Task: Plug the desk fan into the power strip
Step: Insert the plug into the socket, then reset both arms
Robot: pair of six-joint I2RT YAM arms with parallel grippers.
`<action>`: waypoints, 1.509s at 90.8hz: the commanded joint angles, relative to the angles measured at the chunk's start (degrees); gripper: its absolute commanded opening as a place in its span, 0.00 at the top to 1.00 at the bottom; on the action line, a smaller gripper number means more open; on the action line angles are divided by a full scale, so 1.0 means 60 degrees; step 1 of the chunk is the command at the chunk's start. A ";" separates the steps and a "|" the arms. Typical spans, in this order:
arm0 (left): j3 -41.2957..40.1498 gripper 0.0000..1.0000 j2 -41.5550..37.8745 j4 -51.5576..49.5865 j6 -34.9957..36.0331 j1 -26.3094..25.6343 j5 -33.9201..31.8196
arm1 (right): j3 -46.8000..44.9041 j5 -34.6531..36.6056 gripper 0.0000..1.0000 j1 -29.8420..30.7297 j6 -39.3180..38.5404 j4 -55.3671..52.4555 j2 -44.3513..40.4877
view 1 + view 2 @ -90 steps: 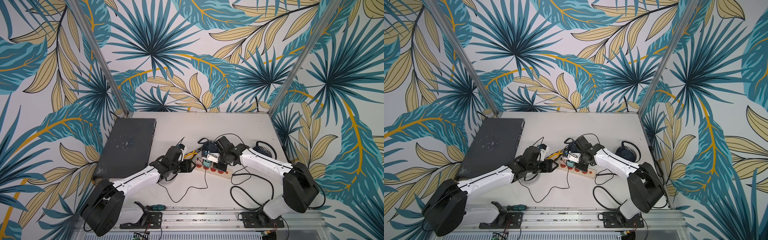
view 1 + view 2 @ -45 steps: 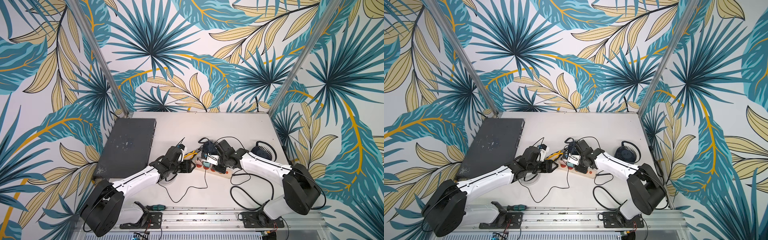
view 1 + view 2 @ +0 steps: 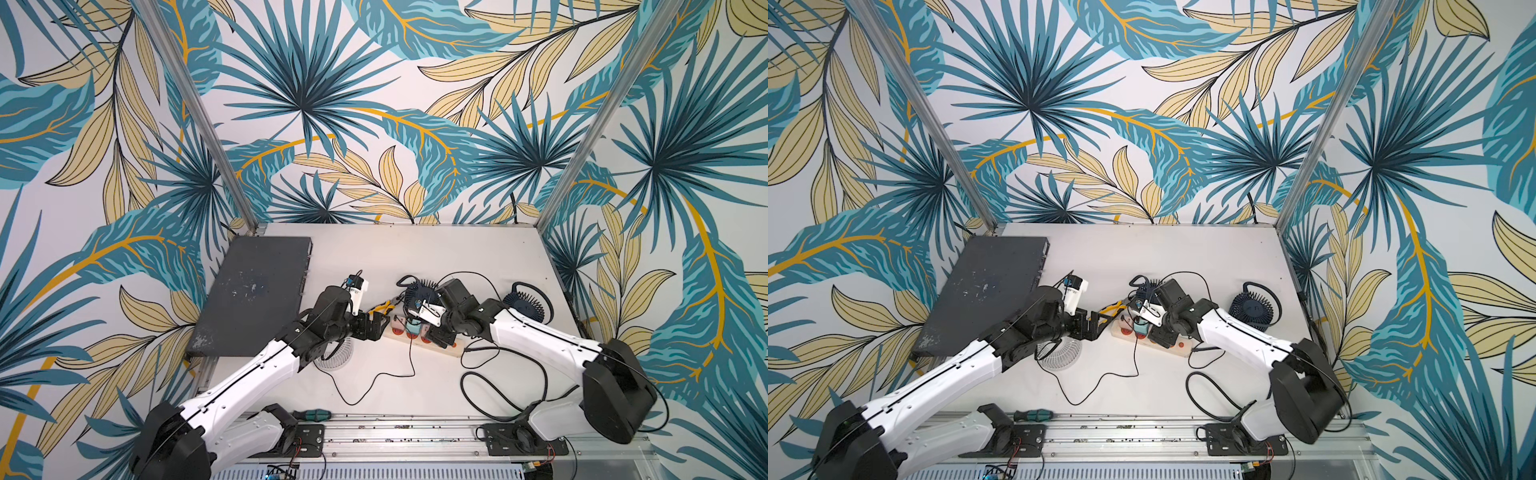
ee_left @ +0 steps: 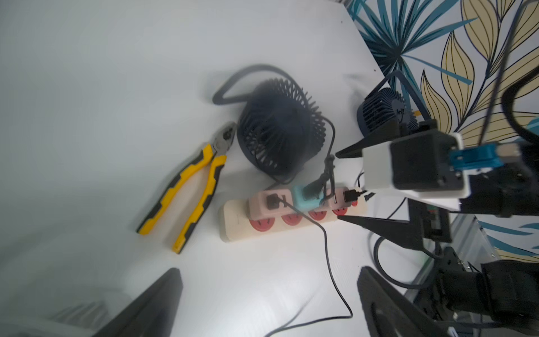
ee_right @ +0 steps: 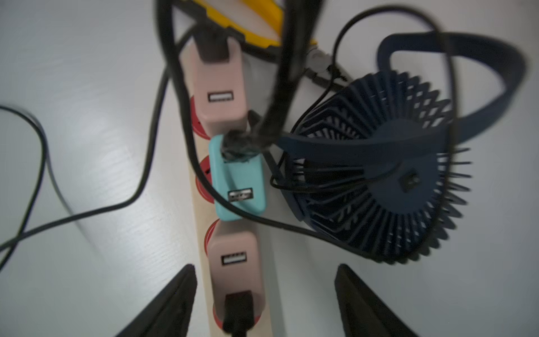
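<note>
Both pincers sprung apart since a moment ago, left pincer [image 4: 269, 272] spread, empty, just short of the cream power strip [image 4: 233, 223] on the worktop [image 3: 415, 257], yellow pliers [image 4: 186, 189] alongside, teal adapter [image 4: 304, 202] plugged into the strip, right pincer [image 5: 265, 268] spread over its far end, navy desk fan [image 4: 280, 131] behind.

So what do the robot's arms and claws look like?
The left arm and right arm have white shells, black joints and black bases, with a thin black cable along each. The left claw and right claw are black, with two pointed triangular fingers.
</note>
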 commanded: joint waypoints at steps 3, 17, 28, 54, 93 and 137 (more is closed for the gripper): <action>0.0143 0.00 -0.0816 -0.0385 0.0916 0.0866 -0.0970 | -0.0081 0.0012 0.05 -0.0021 0.1423 0.1714 -0.1840; -0.0241 0.00 -0.1457 0.0141 0.1564 0.1863 -0.2856 | -0.1459 0.0385 0.00 -0.1037 0.3573 0.3282 -0.3515; -0.0801 0.00 -0.1474 0.1321 0.1641 0.2824 -0.4080 | -0.3063 0.0611 0.00 -0.2691 0.5209 0.4721 -0.4615; -0.2227 0.00 0.0587 0.4797 0.2409 0.4775 -0.5885 | -0.6034 0.1056 0.00 -0.6211 0.5898 0.8338 -0.4978; -0.3171 0.00 0.4360 1.0270 0.4694 0.4913 -0.2292 | -0.7594 0.0555 0.00 -0.7962 0.4837 1.3758 -0.2235; -0.3114 0.00 0.4438 1.0388 0.4543 0.4946 -0.2553 | -0.6830 -0.1214 0.00 -0.7906 0.4598 1.6821 0.1272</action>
